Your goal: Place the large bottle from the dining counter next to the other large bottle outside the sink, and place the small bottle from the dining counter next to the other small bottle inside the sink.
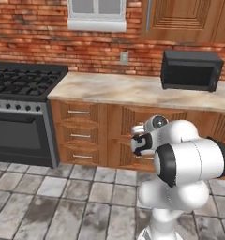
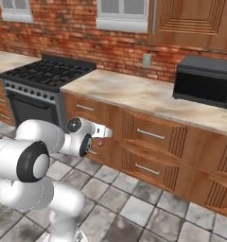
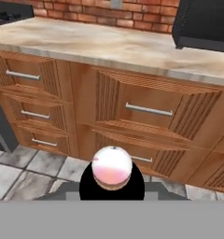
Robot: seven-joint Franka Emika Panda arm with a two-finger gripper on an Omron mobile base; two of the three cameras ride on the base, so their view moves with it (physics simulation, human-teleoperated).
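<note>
In front of the wall counter, over the tiled floor, the arm carries its load folded close to its own body, level with the drawer fronts. The gripper is clamped on the small bottle, whose pinkish-white cap end points straight at the hand camera; in the right base view only a pink sliver of it peeks from under the hand.

Along the brick wall sit a black microwave on the marbled top and a gas stove to the left, with three handled drawers beside the oven. The sink, the dining counter and the other bottles lie somewhere outside these views, so this looks like the transit leg of the small-bottle delivery, with the drop inside the basin not yet made.

The risks from here:
- The bottle is stubby and rounded, and how deeply the fingers seat on it is hidden. A jolt while the base drives could let it rotate or slip out onto the tiles.
- The hand rides near the drawer faces. A turn of the base toward the cabinets could knock the bottle against a handle.
</note>
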